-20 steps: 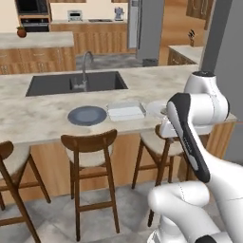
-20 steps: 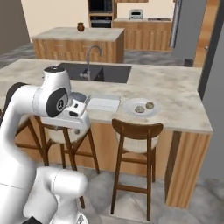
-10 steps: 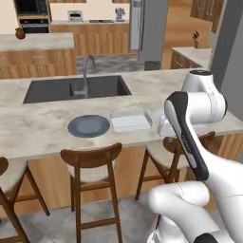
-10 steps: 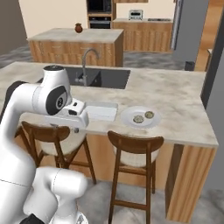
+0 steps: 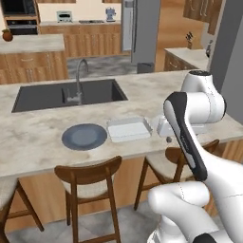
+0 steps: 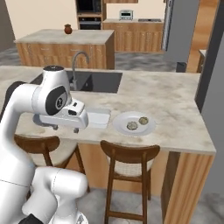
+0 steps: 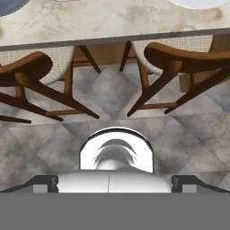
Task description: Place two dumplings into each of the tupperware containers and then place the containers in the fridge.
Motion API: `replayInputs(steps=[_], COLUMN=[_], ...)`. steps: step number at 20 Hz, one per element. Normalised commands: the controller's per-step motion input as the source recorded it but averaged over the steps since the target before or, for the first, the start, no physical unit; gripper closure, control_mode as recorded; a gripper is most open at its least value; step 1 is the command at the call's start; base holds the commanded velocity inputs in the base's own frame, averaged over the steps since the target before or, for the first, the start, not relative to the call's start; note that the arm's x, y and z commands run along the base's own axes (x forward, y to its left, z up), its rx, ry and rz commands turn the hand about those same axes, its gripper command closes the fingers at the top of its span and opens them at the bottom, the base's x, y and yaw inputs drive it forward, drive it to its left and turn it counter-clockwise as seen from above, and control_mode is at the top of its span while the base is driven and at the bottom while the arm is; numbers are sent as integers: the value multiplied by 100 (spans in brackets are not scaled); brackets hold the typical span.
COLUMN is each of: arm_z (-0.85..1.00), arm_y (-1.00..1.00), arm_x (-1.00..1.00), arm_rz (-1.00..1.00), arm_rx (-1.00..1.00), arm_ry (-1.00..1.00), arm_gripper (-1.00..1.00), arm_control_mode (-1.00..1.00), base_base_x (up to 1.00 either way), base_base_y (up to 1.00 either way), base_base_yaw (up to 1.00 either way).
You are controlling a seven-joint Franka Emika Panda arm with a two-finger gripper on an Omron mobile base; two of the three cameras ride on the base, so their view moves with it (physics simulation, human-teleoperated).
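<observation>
I am sizing up the dumplings (image 6: 137,122) first: two small tan lumps lying side by side on a white plate (image 6: 148,130) on the counter (image 6: 175,100), near its front edge. I am judging them light, soft and probably a little slick, so I am planning a gentle pinch across the middle of each, from above, with just enough squeeze to lift without squashing. They are rounded, so a grip off centre could make one roll or pop out.

A container (image 5: 129,129) is sitting open and empty just beside the blue-grey plate (image 5: 84,136), between it and my arm in the left base view. I am reckoning it thin, stiff plastic, light and easy to push along the smooth stone, so I am meaning to take it by one wall or rim, not by its flat floor. Whether a second container lies behind my arm, I cannot tell. The fridge (image 5: 141,26) is standing well back across the room, far from all this.

My gripper (image 6: 65,128) is hanging in front of my base, short of the stools and the counter, pointing down toward the floor. It is carrying nothing and touching nothing. The jaws are standing wide open: the tips are far apart in the hand view.
</observation>
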Motion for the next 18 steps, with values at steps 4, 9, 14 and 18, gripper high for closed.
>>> replayInputs(steps=[4,9,14,18], arm_z=[0,0,-5,-43], arm_y=[0,0,-10,-49], arm_x=[0,0,28,100], arm_rz=[0,0,0,-6], arm_rx=[0,0,1,4], arm_ry=[0,0,1,7], arm_gripper=[-100,-100,-100,-100], arm_control_mode=[100,100,-100,-100], base_base_x=[61,68,13,0], base_base_y=[6,2,0,0], base_base_yaw=[-6,0,0,0])
